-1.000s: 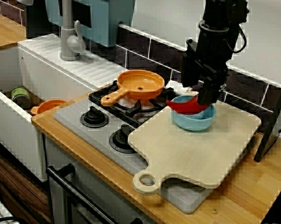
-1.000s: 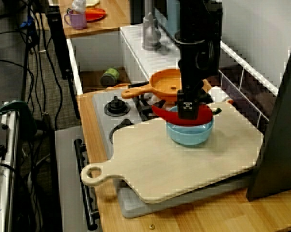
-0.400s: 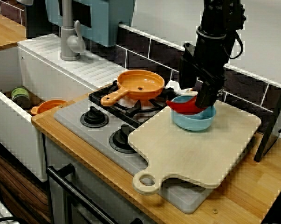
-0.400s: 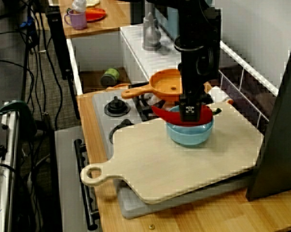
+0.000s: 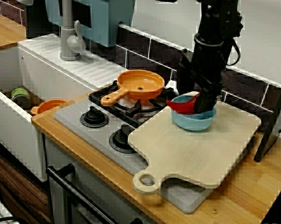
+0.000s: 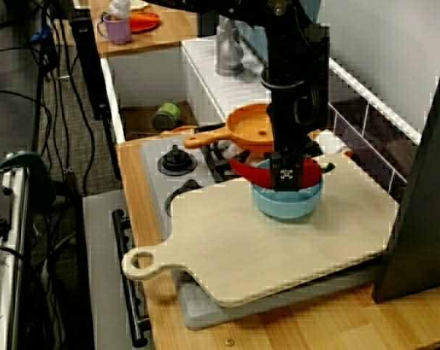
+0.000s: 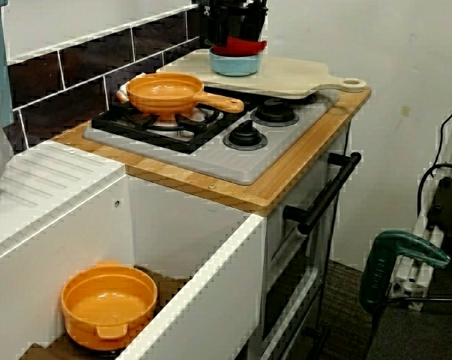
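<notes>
The jaws are open at the red pepper [image 5: 186, 107], set wide around it. The red pepper is lying across the top of the blue bowl [image 5: 194, 122], which is standing near the back edge of the cutting board [image 5: 196, 151], close to the tiled wall.

The grip is not yet closed, so the red pepper is probably still resting on the blue bowl. If it is slipping, it is likely dropping back crooked or sliding out over the low side, towards the stove [image 5: 79, 119] and the orange pan [image 5: 141, 84] just beside the board's back corner.

The pepper and the bowl are touching, so the bowl may be catching on the pepper. Any sideways pull then risks dragging or tipping it across the smooth board.

The board itself is resting on the stove slab with its handle end sticking out past the front corner above the desk [image 5: 252, 189]. A downward push from the arm [image 5: 215, 42] could be rocking or shifting it, bowl and all
</notes>
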{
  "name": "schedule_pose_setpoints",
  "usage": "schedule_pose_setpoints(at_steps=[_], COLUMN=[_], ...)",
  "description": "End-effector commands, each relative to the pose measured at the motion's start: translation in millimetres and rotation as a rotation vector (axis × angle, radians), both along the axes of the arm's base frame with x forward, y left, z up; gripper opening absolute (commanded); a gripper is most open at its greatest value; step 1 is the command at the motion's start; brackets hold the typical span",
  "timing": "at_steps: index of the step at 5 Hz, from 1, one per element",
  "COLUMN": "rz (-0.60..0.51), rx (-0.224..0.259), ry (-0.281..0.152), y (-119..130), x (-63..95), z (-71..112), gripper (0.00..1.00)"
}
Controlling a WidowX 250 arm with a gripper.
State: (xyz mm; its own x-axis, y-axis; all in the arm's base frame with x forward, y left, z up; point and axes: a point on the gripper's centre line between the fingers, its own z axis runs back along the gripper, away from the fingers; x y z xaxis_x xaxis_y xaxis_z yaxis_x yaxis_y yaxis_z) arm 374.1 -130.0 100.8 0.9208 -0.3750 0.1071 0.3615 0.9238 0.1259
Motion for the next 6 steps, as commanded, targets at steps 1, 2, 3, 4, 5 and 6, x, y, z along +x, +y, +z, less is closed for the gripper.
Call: schedule_pose_setpoints(at_steps=[1,2,3,4,5,6], rz=[-0.010,-0.007,0.000,0.006,0.008,0.002], rx=[-0.020,-0.019,-0.024,-0.018,-0.015,-0.018], ry=[-0.060,-0.054,-0.050,-0.056,-0.048,-0.048], y=[-1.1,-0.9,-0.5,-1.1,-0.5,-0.5], x=[3.2,2.3,1.3,1.9,3.5,2.5], z=[22.8,20.7,18.9,14.5,11.9,13.6], gripper=[1.00,1.00,1.00,1.00,1.00,1.00])
